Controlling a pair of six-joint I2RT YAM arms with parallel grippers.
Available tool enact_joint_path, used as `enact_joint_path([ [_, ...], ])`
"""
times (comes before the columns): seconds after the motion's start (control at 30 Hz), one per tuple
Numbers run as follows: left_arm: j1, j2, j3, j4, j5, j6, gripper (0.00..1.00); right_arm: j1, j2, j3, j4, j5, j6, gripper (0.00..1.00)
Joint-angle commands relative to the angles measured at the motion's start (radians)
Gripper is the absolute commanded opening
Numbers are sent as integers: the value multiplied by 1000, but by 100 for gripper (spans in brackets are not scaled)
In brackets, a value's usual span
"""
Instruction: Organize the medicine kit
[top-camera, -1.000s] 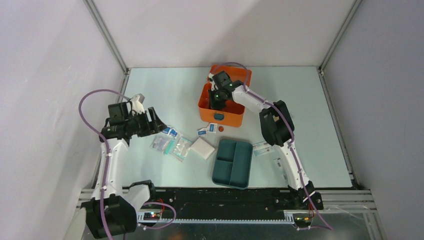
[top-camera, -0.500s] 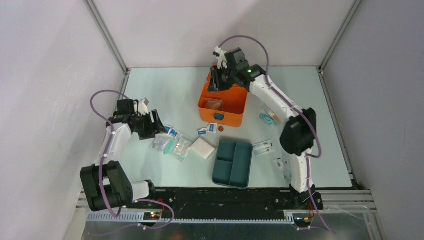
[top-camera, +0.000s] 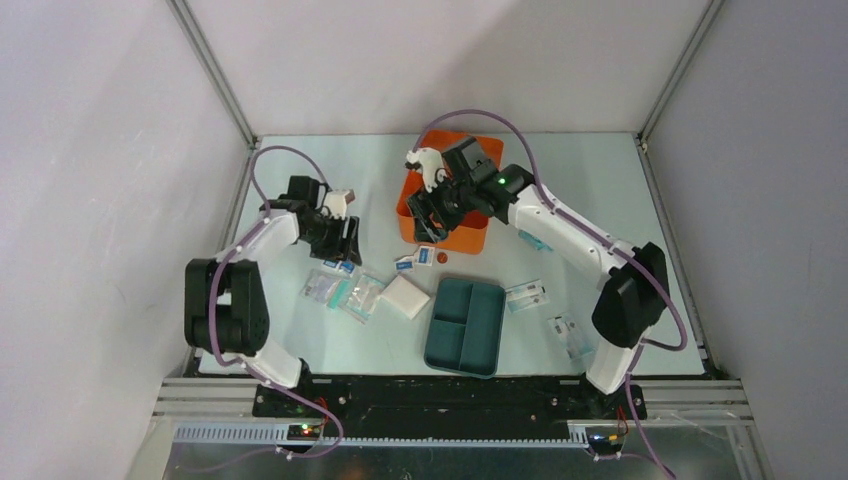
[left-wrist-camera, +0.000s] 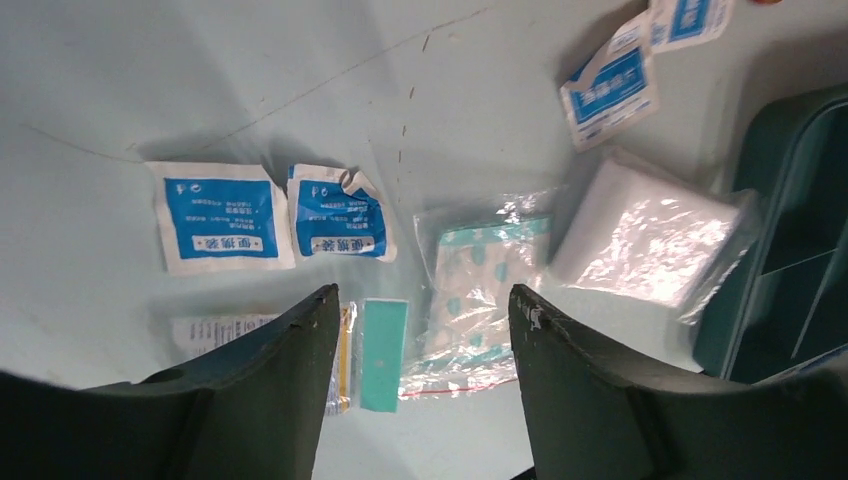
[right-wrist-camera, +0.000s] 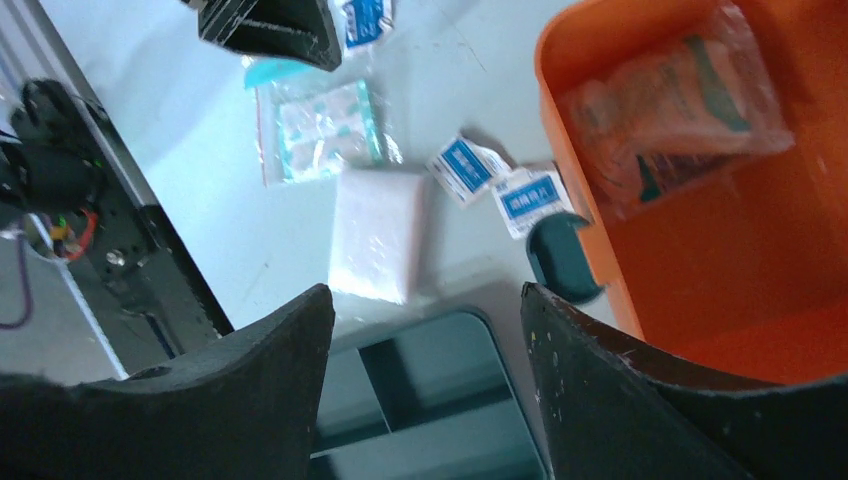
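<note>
Overhead, the left hand (top-camera: 345, 238) hangs spread and empty above the pale counter (top-camera: 300, 180), at about nine o'clock from the scene's centre, its two dark fingers (left-wrist-camera: 270, 400) framing loose supplies in the wrist view. Just under it lie two blue-and-white packets (left-wrist-camera: 270, 215) side by side, and nearer the fingers a clear bag of plasters (left-wrist-camera: 475, 290) with a teal strip (left-wrist-camera: 383, 352) beside it. At three o'clock from that bag sits a white gauze pad (top-camera: 404, 297) in clear wrap, touching the edge of the dark teal compartment tray (top-camera: 466, 326), which lies flat at six o'clock from the centre. Two more blue-and-white sachets (top-camera: 416, 260) rest between the pad and the medicine kit (top-camera: 455, 235). The orange kit stands open at twelve o'clock, toward the far side of the counter, its dark latch (right-wrist-camera: 560, 255) facing the arms; the right wrist view shows a crinkled clear pouch (right-wrist-camera: 680, 110) lying inside against the orange floor. The right hand (top-camera: 432, 205) hovers over the kit's near left corner, fingers parted and holding nothing. Farther right, at four o'clock from the kit, small packets (top-camera: 527, 294) lie scattered on the counter, the nearest right beside the tray.
</note>
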Motion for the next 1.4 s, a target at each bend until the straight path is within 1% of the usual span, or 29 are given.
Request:
enact_joint_path([
  [0.0, -19, 74, 17, 5, 32, 85, 67, 2, -153, -20, 36, 97, -106, 73],
  [0.13, -38, 108, 5, 5, 41, 88, 63, -4, -163, -34, 36, 113, -119, 73],
  [0.27, -45, 134, -3, 4, 60, 80, 51, -9, -151, -39, 37, 104, -113, 73],
  [0.37, -44, 153, -5, 4, 74, 75, 41, -7, -139, -36, 37, 97, -107, 72],
  [0.47, -47, 165, -10, 4, 82, 69, 37, -2, -127, -30, 33, 96, -107, 72],
  [0.53, -48, 171, -15, 4, 86, 72, 26, 1, -123, -29, 31, 97, -109, 72],
  [0.6, -48, 159, -20, 4, 88, 78, 18, 5, -122, -31, 31, 105, -106, 72],
  [0.63, -48, 148, -29, 5, 89, 82, 16, 5, -123, -33, 33, 108, -96, 72],
  [0.67, -48, 118, -34, 5, 88, 94, 10, 4, -121, -34, 35, 110, -91, 72],
  [0.7, -48, 99, -47, 5, 88, 99, 7, 4, -120, -35, 36, 110, -86, 72],
  [0.73, -48, 53, -54, 4, 88, 110, 2, 5, -118, -35, 36, 109, -85, 72],
  [0.83, -48, -65, -94, 3, 103, 140, 0, 4, -105, -27, 39, 93, -72, 72],
  [0.87, -48, -127, -102, 2, 110, 145, 0, 4, -100, -24, 39, 88, -65, 72],
  [1.0, -49, -326, -140, -1, 191, 165, 0, 6, -62, -1, 21, 14, -68, 74],
  [1.07, -48, -409, -151, -2, 243, 166, 0, 10, -44, 10, 10, -29, -74, 76],
  [1.1, -48, -435, -153, -3, 284, 170, 0, 18, -35, 18, 9, -41, -75, 79],
  [1.17, -49, -521, -155, -4, 333, 181, 0, 32, -23, 31, 7, -61, -79, 83],
  [1.37, -49, -615, -140, -4, 433, 178, 0, 69, 9, 73, 9, -124, -96, 84],
])
